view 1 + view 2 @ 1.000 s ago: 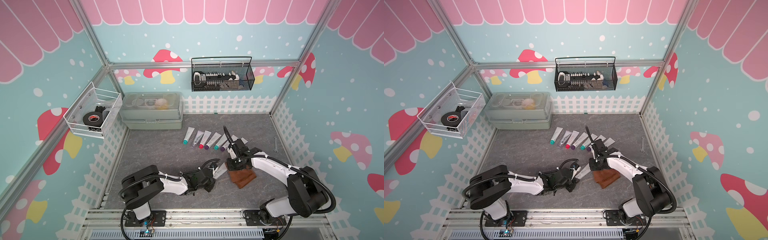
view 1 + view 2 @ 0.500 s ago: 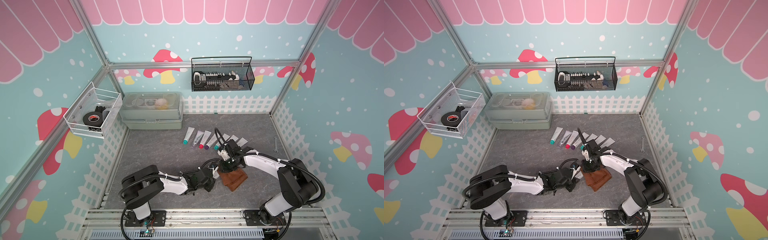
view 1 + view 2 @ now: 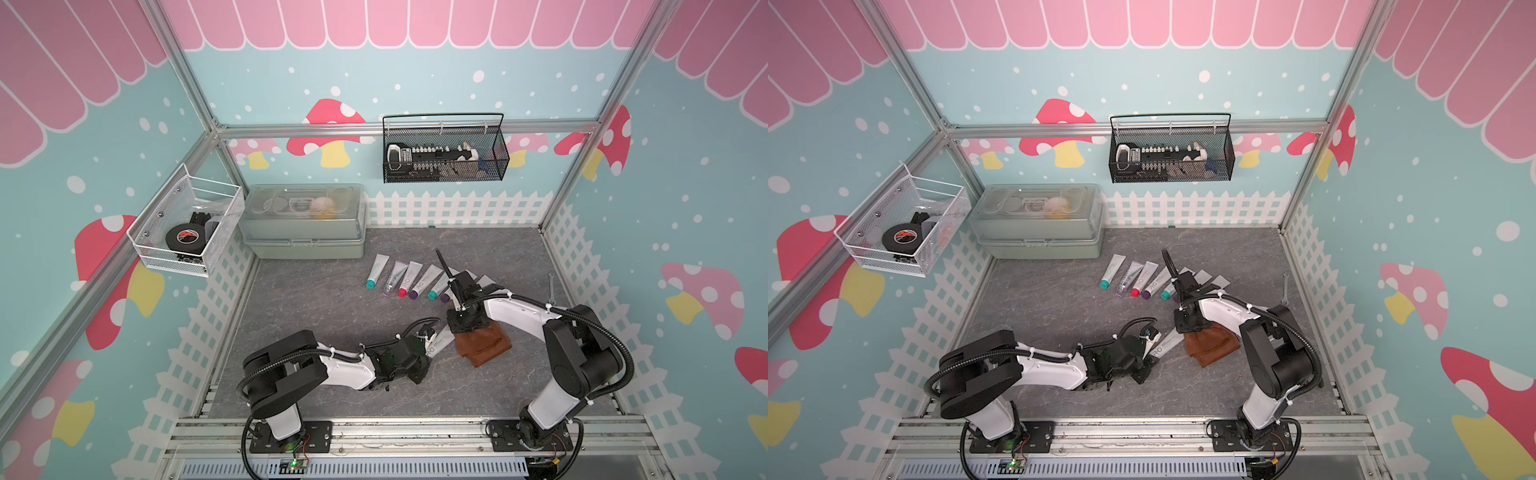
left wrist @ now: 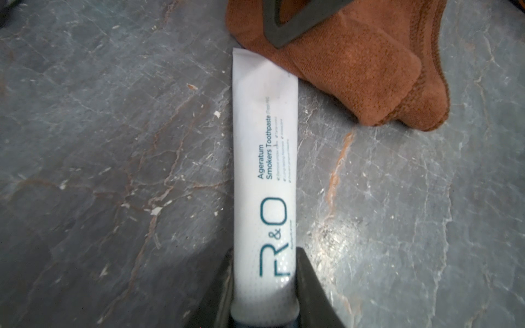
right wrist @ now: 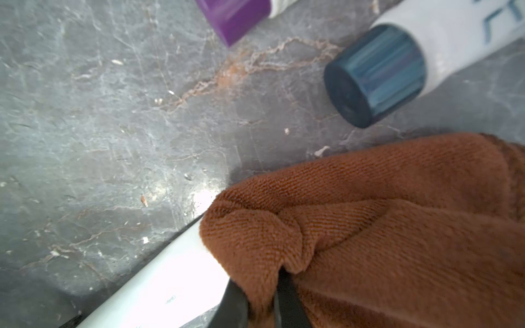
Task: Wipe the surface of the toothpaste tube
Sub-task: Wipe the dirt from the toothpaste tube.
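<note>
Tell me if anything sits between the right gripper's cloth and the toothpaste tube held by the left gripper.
Nothing visible does. The brown cloth, pinched in the right gripper, lies on the flat end of the toothpaste tube, which the left gripper clamps near its cap. The other tubes lie apart.

In the left wrist view the frame edge cuts off the cap end of the toothpaste tube [image 4: 264,159], between the left gripper [image 4: 264,252] fingers. The cloth [image 4: 355,65] covers one corner of its crimped end.

In the right wrist view I find the right gripper [image 5: 262,295] tips buried in cloth folds. The tube there is washed out white, its print unreadable.

In both top views the right arm [image 3: 511,309] hides the right end of the row of tubes [image 3: 399,278]. The wire basket [image 3: 496,166] contents are too small to identify.
</note>
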You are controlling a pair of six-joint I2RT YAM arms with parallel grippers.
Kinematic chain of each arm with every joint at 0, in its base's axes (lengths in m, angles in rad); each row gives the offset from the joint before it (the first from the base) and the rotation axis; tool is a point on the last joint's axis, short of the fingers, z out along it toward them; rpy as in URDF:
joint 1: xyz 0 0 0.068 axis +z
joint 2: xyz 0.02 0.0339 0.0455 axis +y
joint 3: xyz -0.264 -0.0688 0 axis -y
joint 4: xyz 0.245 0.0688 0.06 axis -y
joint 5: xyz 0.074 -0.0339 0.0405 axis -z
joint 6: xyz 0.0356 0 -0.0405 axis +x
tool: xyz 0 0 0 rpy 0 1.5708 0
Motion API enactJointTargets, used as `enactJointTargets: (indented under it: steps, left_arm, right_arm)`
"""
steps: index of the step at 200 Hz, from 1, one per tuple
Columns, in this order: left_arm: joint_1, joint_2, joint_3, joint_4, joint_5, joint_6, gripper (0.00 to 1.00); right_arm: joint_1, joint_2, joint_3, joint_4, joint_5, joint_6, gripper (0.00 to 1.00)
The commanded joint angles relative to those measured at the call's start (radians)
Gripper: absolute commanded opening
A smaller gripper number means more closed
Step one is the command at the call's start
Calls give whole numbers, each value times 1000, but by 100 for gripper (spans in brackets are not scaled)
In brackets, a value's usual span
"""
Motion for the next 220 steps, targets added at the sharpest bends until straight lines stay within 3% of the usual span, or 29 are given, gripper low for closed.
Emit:
enactJointTargets:
  steps: [1,43,70,96,147,190,220]
  left_arm:
    - [3,-8,-21,-7,-10,-3,23]
    - [3,-3,-17,-6,-7,-2,23]
    - [2,3,-12,-11,-5,-3,23]
    - [3,2,-9,-14,-7,-3,23]
    - [3,-4,-12,-17,-14,-2,23]
    - [3,-7,-16,-15,-14,-3,23]
    - [3,-12,-18,-14,-17,-3,23]
  right_arm:
    - [-22,-65,-48,-31,-66,-25,10]
    - [-10,-122,-57,27,-376,-40,11]
    - [40,-75,-45,45,-414,-40,11]
    - [63,17,-20,2,-316,-50,11]
    - [64,129,27,-132,120,-30,10]
    - [25,97,7,-138,204,-16,10]
    - [-5,58,0,-130,178,-20,10]
